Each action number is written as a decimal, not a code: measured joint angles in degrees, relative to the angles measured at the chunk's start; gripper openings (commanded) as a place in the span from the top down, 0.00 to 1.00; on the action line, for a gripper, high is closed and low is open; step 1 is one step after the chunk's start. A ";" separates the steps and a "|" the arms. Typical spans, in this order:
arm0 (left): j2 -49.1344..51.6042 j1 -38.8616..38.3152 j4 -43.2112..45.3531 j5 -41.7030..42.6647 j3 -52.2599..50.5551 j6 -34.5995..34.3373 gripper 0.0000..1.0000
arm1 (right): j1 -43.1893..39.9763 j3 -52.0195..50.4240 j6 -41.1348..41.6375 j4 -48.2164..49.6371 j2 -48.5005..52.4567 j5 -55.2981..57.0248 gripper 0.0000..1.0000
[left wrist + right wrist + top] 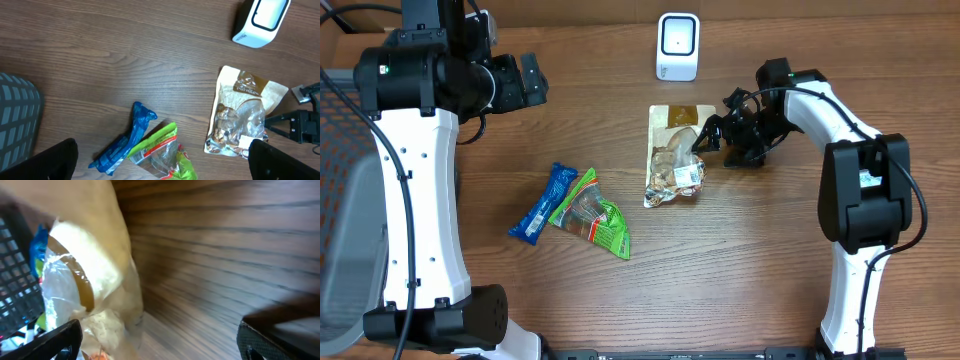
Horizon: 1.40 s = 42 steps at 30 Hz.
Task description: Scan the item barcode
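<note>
Right pincer (703, 140) gapes, released, at right edge of tan-and-clear plastic snack pouch (672, 160), flat on wooden counter (770, 290) below white box scanner (678, 47), probably lining up a grasp; left pincer (532, 80) open.

A desk (750, 300) of dark brown wood grain fills nearly the whole overhead view, its grain running from 9 o'clock to 3 o'clock. The light is soft and even, and shadows on the surface are short and faint. At 9 o'clock, on the desk, sits a grey mesh basket (340, 200) with a gridded weave
</note>
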 measured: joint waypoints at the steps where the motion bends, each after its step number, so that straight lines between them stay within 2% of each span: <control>1: 0.00 0.00 -0.02 -0.02 0.00 0.00 0.00 | 0.22 -0.13 -0.04 0.37 0.00 -0.52 0.03; 5: 0.00 0.00 0.00 -0.02 0.00 0.00 0.00 | 2.08 -0.28 -0.04 1.90 0.00 -2.29 0.08; 10: 0.00 0.00 -0.02 0.00 0.00 0.00 0.00 | 3.10 -0.28 0.00 1.81 0.00 -0.85 0.09; 20: 0.00 0.00 -0.02 -0.02 0.00 0.00 0.01 | -6.05 0.92 -0.94 -0.26 0.00 -4.70 0.09; 24: 0.00 0.00 -0.02 0.00 0.00 0.00 0.00 | -2.51 0.92 -1.53 3.08 0.00 -5.97 0.09; 26: 0.00 0.00 -0.02 -0.02 0.00 0.00 0.01 | 0.83 0.87 -0.81 7.45 0.00 -6.54 0.13; 30: 0.00 0.00 -0.04 0.00 0.00 0.00 0.00 | 5.88 0.50 2.62 14.10 0.11 -6.38 0.33; 34: 0.00 0.00 -0.02 0.00 0.00 0.00 0.00 | 7.89 0.46 5.35 16.61 1.46 -5.60 0.76; 36: 0.00 0.00 0.00 0.00 0.00 0.00 0.00 | 7.93 0.39 6.38 16.81 1.97 -5.44 0.93; 37: 0.00 0.00 -0.02 -0.02 0.00 0.00 0.00 | 7.78 0.37 6.75 16.74 2.25 -5.53 0.96; 42: 0.00 0.00 -0.02 -0.02 0.00 0.00 0.00 | 7.04 0.37 7.34 16.24 2.29 -8.90 0.96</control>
